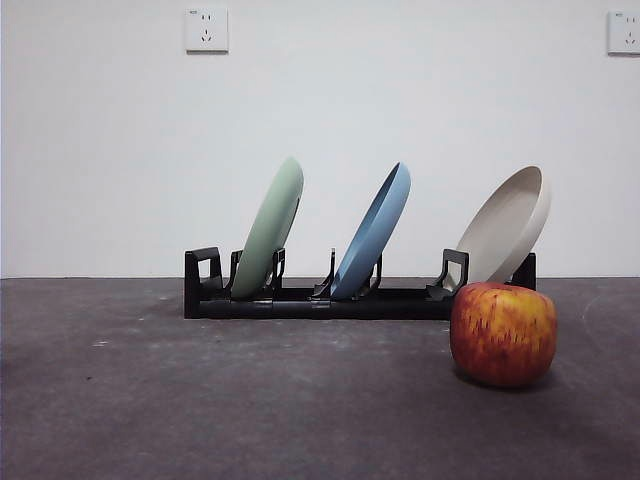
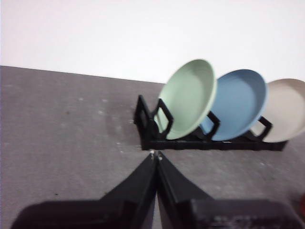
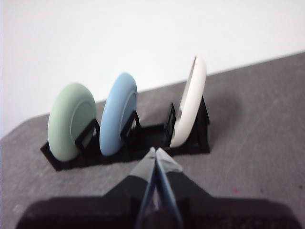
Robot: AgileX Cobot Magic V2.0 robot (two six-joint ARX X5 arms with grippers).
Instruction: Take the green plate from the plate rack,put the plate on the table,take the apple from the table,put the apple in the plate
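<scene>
We begin with the table (image 1: pixel 250 400), a dark grey matte surface that carries everything else. On it, toward the wall, stands the rack (image 1: pixel 320 300), a long low black bar with upright slotted holders. Three plates lean in it, all tilted the same way. The green plate (image 1: pixel 268 228) sits in the slot at one end, the blue plate (image 1: pixel 372 232) in the middle, and the cream plate (image 1: pixel 505 226) at the other end.

We judge the green plate to be stiff, thin-walled and fairly light, with a matte finish that should give the jaws reasonable friction. Its upper rim stands clear of the holders and apart from the blue plate, so we recommend a pinch across that rim, then a lift along the line of the slot to avoid catching the holders.

The apple (image 1: pixel 503 333) rests on the table in front of the rack's cream-plate end, nearer the front camera. We expect it to be firm, smooth and prone to rolling; grip across its widest part.

The left gripper (image 2: pixel 156 154) and the right gripper (image 3: pixel 156 150) both hang short of the rack, jaws closed tip to tip, holding nothing.
</scene>
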